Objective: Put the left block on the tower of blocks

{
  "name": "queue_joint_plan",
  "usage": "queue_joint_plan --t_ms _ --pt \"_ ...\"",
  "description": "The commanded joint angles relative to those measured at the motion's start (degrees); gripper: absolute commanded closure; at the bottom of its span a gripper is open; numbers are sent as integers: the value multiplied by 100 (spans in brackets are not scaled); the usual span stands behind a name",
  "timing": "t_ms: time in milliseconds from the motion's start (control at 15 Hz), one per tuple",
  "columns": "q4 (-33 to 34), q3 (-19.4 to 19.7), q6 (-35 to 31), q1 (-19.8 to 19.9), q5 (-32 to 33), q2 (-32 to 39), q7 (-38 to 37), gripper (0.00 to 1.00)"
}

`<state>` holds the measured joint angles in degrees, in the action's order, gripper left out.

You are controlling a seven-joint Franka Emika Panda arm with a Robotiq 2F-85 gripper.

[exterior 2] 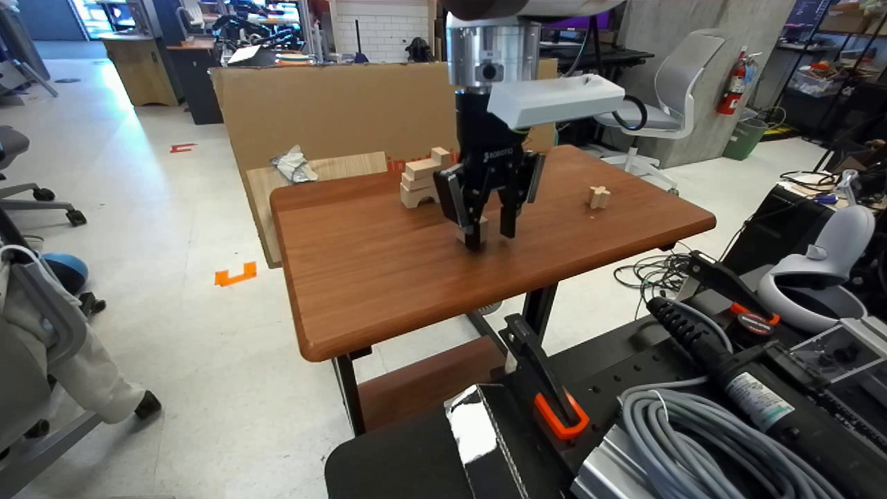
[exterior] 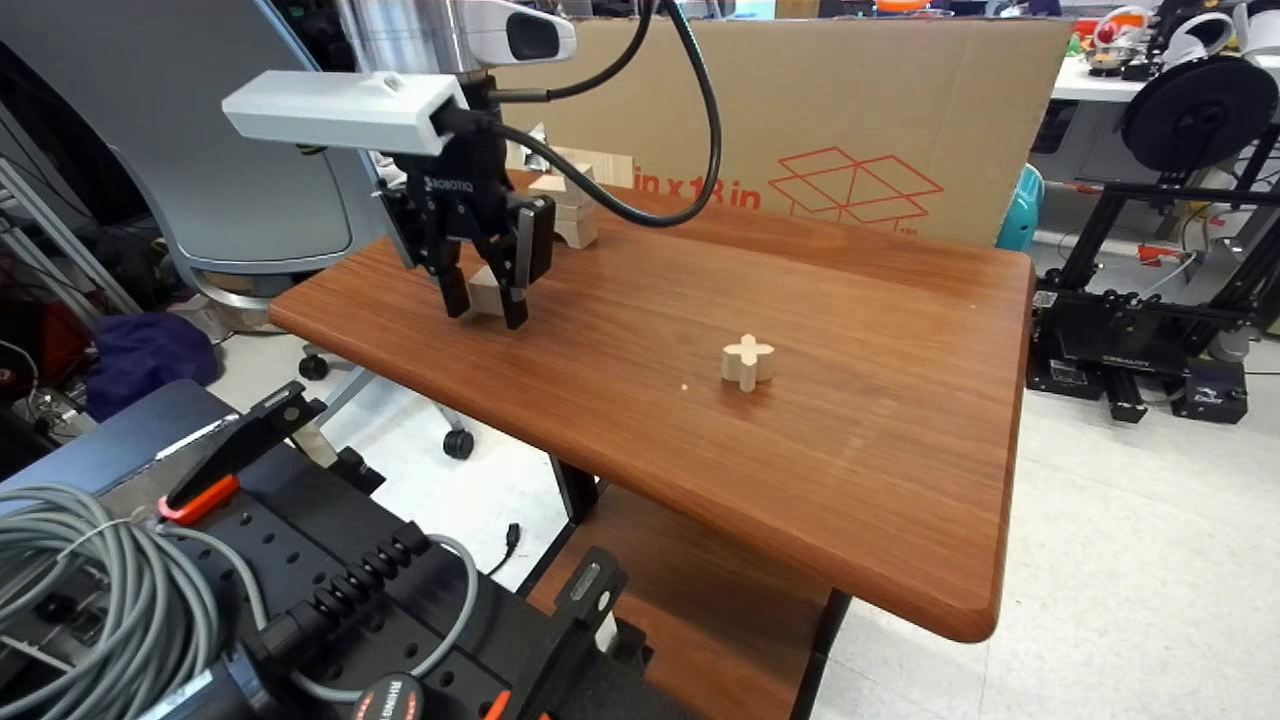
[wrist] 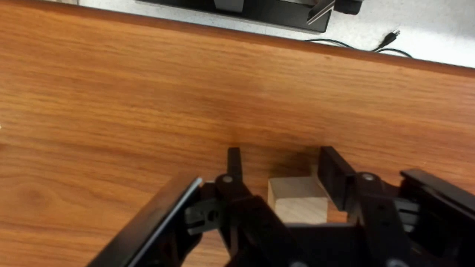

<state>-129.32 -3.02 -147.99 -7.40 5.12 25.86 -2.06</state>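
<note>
One tower of blocks (exterior 2: 418,182), arched at its foot, stands near the back edge of the counter (exterior 2: 360,256) in an exterior view. To the right of the tower and nearer the camera, the left block (wrist: 298,200) rests on the counter. The gripper (exterior 2: 491,240) is down at it, fingers (wrist: 336,178) spread apart, though whether the block sits fully between them is hard to judge. Farther right, well apart from the tower, stands a small cross-shaped block (exterior 2: 599,197).

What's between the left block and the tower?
Bare tabletop where it shows, in an exterior view, between the left block and the tower; the gripper hides part.
</note>
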Motion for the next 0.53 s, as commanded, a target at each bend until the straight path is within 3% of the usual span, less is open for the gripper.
queue_joint_plan --t_ms 0,200,467 --pt "24 316 -376 -384 742 63 -268 73" --pt "-23 603 -711 -666 1402 -58 -580 92" --pt "-164 963 -1129 -978 2041 -320 -1088 92"
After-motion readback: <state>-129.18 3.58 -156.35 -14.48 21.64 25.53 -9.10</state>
